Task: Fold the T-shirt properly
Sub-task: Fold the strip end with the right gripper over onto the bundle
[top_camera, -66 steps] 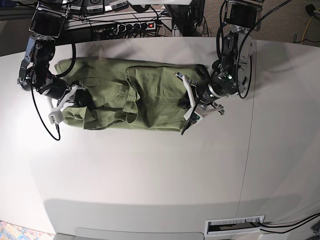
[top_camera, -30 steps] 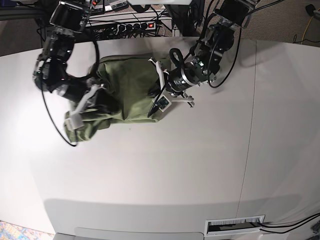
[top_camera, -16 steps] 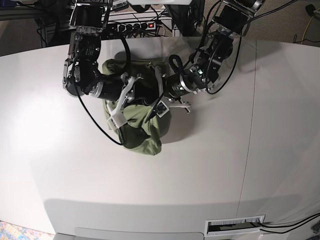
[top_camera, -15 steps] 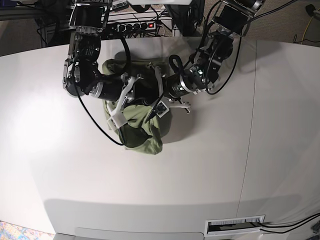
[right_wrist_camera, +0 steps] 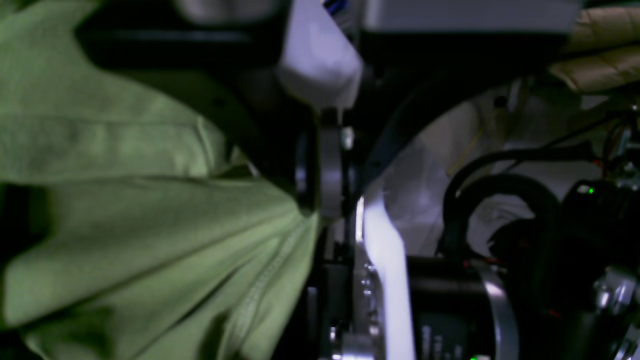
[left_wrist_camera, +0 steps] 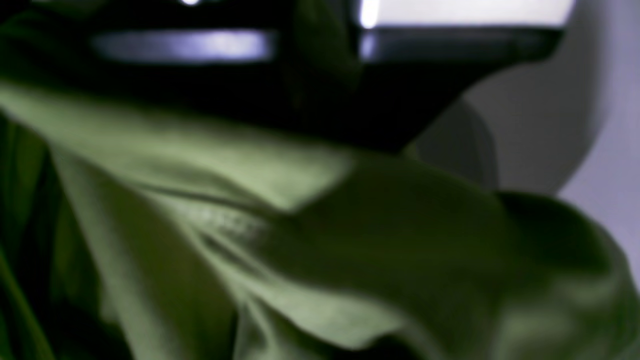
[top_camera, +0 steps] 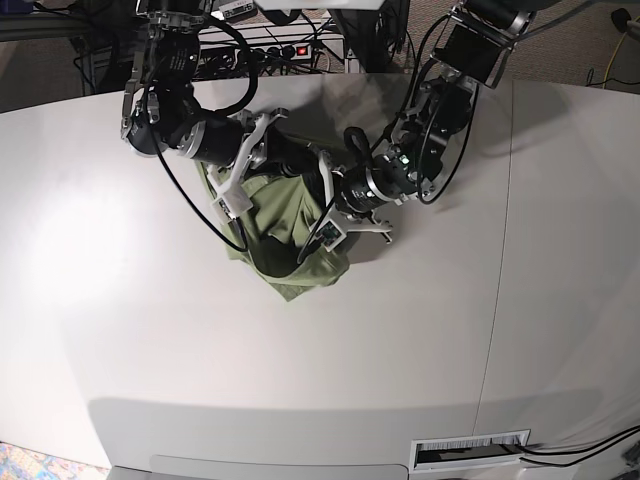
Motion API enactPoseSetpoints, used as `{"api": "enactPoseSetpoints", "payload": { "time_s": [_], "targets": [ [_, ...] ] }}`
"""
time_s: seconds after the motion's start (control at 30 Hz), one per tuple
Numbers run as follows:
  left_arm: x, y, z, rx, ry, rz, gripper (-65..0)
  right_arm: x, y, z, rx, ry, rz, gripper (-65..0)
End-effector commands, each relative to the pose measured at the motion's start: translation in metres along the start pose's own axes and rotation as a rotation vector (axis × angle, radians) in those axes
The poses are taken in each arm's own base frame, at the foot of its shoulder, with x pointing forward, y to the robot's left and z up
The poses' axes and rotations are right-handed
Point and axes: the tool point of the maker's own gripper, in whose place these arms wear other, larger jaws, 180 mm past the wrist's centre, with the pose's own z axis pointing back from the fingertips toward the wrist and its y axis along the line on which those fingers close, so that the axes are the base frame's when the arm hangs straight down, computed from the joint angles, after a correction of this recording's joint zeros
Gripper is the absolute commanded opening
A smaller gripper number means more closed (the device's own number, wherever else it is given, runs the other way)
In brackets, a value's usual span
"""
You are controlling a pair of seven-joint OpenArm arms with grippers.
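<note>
The olive-green T-shirt [top_camera: 290, 245] is gathered into a crumpled bunch near the middle back of the white table [top_camera: 150, 350]. My two grippers are close together over its upper part. My right gripper [top_camera: 247, 172], on the base view's left, is shut on a fold of the T-shirt [right_wrist_camera: 125, 225], whose pleats run into the pinch. On the base view's right, my left gripper [top_camera: 326, 207] is shut on the shirt's other side. In the left wrist view the blurred T-shirt [left_wrist_camera: 310, 260] fills most of the frame below dark fingers. The shirt's lower tip rests on the table.
A power strip [top_camera: 270, 50] with cables lies behind the table's back edge. A seam [top_camera: 497, 260] runs down the table on the right. A slotted opening [top_camera: 470, 451] sits at the front right edge.
The right arm has swung toward the left arm, bringing the shirt's far end over. The flat, wide shirt is now a narrow bunch between the two grippers, its tip drooping toward the front.
</note>
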Motion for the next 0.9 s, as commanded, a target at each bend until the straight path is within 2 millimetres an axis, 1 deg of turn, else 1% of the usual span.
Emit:
{"api": "enactPoseSetpoints", "payload": {
  "time_s": [0.0,0.13,0.23,0.33,0.43,0.6,0.67,0.73,0.8,0.87],
  "targets": [
    [0.008,0.006,0.000,0.028,-0.007,0.003,-65.0,0.018,0.015,0.000,0.063,-0.065,0.039,-65.0],
    [0.008,0.009,0.000,0.033,0.016,-0.006,-65.0,0.019,0.016,0.000,0.067,-0.067,0.059,-65.0],
    [0.018,0.010,0.006,0.041,0.016,-0.027,-65.0,0.024,0.016,0.001,0.067,-0.094,0.060,-64.3],
    [0.034,0.009,0.014,0.050,-0.003,-0.052,-65.0,0.034,0.013,0.001,0.058,-0.114,0.079,-56.2],
    [0.044,0.009,0.021,0.059,-0.011,-0.071,-64.8,0.042,0.005,0.002,0.019,-0.111,0.111,-55.4],
    [0.047,0.012,0.028,0.085,0.017,-0.103,-52.6,0.056,-0.003,0.003,-0.026,-0.141,0.145,-55.4],
    [0.043,0.023,0.031,0.147,0.052,-0.146,-51.6,0.058,-0.003,0.003,-0.027,-0.145,0.148,-55.4],
    [0.040,0.041,0.036,0.247,0.093,-0.195,-51.6,0.059,-0.003,0.003,-0.023,-0.148,0.148,-55.4],
    [0.036,0.058,0.042,0.339,0.128,-0.249,-51.6,0.059,0.001,0.003,-0.001,-0.154,0.142,-55.4],
    [0.029,0.071,0.049,0.395,0.161,-0.281,-51.6,0.059,0.006,0.003,0.026,-0.154,0.136,-55.4]
  ]
}}
